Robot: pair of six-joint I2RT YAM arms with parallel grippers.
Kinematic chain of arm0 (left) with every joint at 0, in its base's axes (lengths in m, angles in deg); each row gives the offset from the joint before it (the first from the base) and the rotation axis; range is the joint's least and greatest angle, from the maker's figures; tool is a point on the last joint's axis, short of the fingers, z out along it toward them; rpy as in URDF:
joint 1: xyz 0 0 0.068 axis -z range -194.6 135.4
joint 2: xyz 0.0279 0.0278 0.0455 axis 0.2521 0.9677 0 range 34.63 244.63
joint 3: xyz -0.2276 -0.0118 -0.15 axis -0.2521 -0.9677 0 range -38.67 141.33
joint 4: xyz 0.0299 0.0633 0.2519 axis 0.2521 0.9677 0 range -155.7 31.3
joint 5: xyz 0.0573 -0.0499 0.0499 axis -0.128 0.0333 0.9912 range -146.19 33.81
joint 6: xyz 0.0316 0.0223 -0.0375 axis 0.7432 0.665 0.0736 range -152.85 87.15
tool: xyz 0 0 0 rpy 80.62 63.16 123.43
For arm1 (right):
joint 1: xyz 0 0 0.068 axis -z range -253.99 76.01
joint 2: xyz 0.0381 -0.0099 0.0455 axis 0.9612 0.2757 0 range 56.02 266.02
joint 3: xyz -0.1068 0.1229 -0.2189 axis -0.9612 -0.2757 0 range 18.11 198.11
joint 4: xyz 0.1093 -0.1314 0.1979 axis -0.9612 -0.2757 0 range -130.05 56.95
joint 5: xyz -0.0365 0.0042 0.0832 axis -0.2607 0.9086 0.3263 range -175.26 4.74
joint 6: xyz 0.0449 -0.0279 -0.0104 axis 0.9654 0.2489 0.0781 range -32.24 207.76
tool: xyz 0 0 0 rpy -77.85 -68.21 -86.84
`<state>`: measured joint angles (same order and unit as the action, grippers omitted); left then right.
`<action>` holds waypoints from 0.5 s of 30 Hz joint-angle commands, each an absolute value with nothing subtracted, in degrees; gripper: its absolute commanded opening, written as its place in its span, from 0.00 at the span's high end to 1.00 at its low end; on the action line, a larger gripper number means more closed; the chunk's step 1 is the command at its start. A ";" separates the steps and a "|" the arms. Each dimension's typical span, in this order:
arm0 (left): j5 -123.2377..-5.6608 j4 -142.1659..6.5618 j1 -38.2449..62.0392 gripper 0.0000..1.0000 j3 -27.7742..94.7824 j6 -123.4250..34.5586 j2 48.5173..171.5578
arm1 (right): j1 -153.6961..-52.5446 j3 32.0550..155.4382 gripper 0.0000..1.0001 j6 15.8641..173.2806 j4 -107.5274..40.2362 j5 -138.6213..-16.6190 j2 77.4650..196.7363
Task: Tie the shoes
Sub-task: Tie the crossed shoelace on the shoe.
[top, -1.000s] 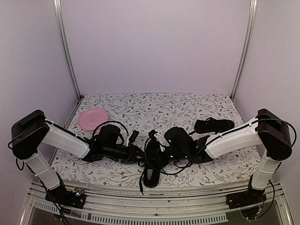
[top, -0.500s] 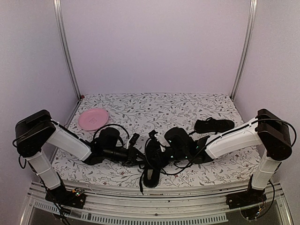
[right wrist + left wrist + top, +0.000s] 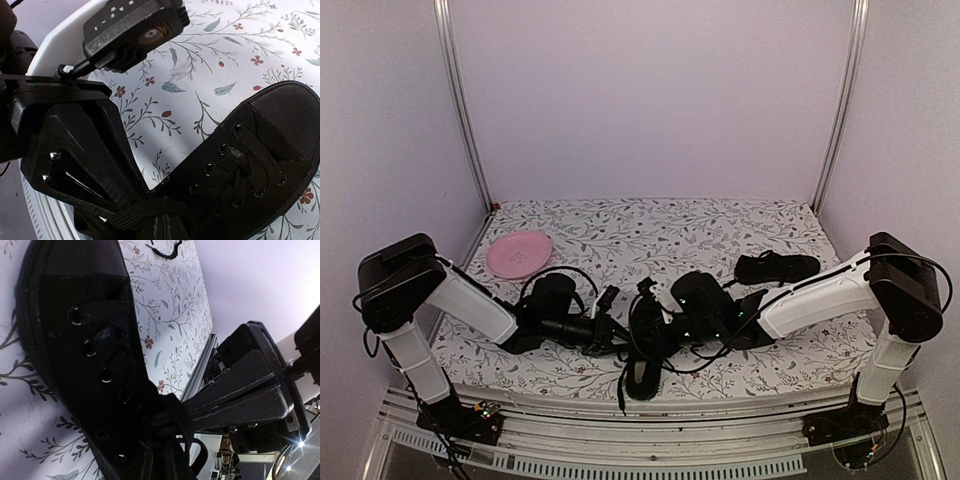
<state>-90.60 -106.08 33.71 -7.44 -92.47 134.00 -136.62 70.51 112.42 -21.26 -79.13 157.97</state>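
Note:
One black shoe (image 3: 644, 352) lies near the table's front edge, toe away from me. It fills the left wrist view (image 3: 85, 365) and the right wrist view (image 3: 250, 165). The second shoe (image 3: 777, 267) lies at the back right. My left gripper (image 3: 622, 331) is at the near shoe's left side. In the right wrist view its fingers (image 3: 107, 150) close to a point on a black lace (image 3: 145, 211) pulled taut across the tongue. My right gripper (image 3: 665, 330) is at the shoe's right side. In the left wrist view its fingers (image 3: 235, 400) meet at the lace crossing (image 3: 172, 412).
A pink plate (image 3: 518, 253) sits at the back left of the flowered cloth (image 3: 650, 235). A loose lace end (image 3: 621, 390) hangs over the front edge. Cables loop over both wrists. Metal frame posts (image 3: 460, 110) stand at the back corners.
My left arm has shifted slightly right and its gripper has edged closer to the shoe. The right arm and both shoes have stayed in place.

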 commanded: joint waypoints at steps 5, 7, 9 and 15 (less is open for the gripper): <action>-91.91 -110.09 33.63 1.00 -7.37 -92.89 135.78 | -136.92 69.45 0.98 113.15 -20.11 -79.33 156.76; -91.90 -110.82 33.62 1.00 -7.54 -93.31 135.88 | -136.97 69.39 0.98 113.08 -20.15 -79.44 156.62; -91.58 -110.87 33.56 1.00 -7.65 -93.44 135.65 | -136.92 69.21 0.98 113.24 -20.13 -79.75 156.16; -88.68 -108.68 33.45 1.00 -8.88 -93.61 133.00 | -136.29 67.04 0.91 114.26 -21.27 -81.61 152.93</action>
<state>-90.95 -108.46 33.71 -7.77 -93.36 134.99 -136.60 68.85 112.84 -20.97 -79.81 156.38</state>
